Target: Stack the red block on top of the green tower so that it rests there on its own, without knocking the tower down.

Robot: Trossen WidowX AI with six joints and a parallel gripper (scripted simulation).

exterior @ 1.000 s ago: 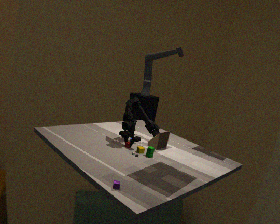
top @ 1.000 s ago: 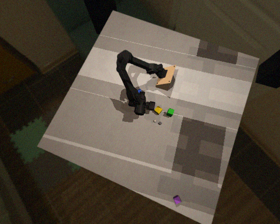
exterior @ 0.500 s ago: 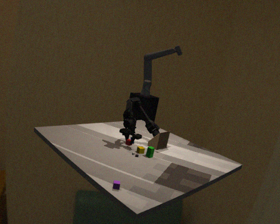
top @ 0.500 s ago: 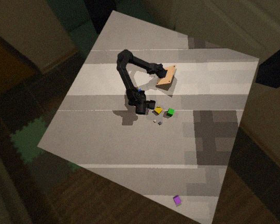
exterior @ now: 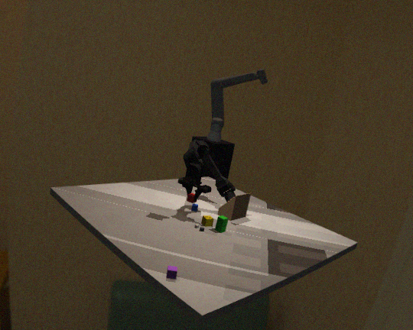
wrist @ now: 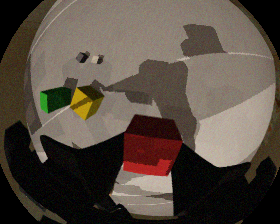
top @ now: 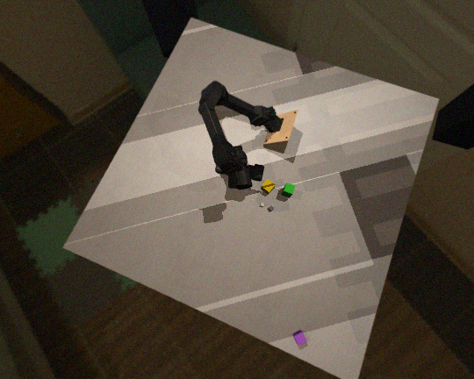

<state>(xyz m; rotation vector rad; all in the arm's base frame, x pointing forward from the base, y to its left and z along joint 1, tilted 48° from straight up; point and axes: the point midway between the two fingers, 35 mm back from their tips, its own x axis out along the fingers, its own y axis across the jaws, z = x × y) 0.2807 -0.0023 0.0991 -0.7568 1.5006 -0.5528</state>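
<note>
Red block (exterior: 191, 197) — small cube, clamped between gripper (exterior: 193, 191) fingers, lifted just off table, level, faces shaded dark in wrist view (wrist: 151, 144). Green tower (exterior: 221, 224) — tall upright bright-green block, standing on table, well apart from red block, beyond yellow cube.
</note>
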